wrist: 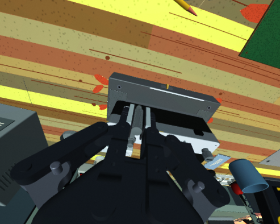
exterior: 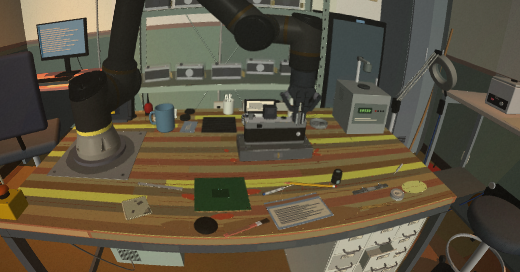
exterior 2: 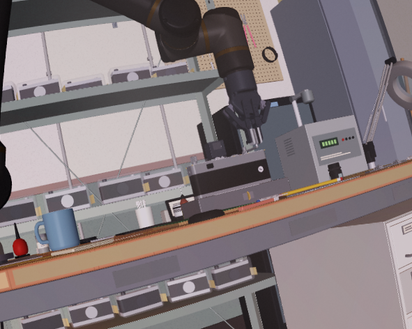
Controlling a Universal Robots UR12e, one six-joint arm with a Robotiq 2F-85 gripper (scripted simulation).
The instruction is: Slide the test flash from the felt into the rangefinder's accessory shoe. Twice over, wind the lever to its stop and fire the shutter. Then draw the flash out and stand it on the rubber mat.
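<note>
The wind lever (wrist: 134, 125) is mostly hidden behind my fingers; it shows in the wrist camera as a grey ribbed bar at the right end of the rangefinder's top plate. I hold this lever in my closed gripper (exterior: 300, 114) (exterior 2: 254, 139) (wrist: 136, 133). The rangefinder (exterior: 274, 126) (exterior 2: 230, 172) sits on a grey stand (exterior: 275, 149) at mid-bench. The black test flash (exterior: 270, 112) (exterior 2: 216, 147) stands in the accessory shoe on top of the camera, just left of my fingers. The green felt (exterior: 221, 193) lies near the front edge and the black rubber mat (exterior: 219, 124) lies behind, left of the camera.
Behind the bench stands shelving with rows of cameras. A grey tester box (exterior: 362, 107) (exterior 2: 321, 149) sits close to the right of my gripper. A blue mug (exterior: 163, 117) (exterior 2: 58, 229) stands left, near the arm base (exterior: 97, 145). A pencil (exterior: 305, 183) and small tools lie in front.
</note>
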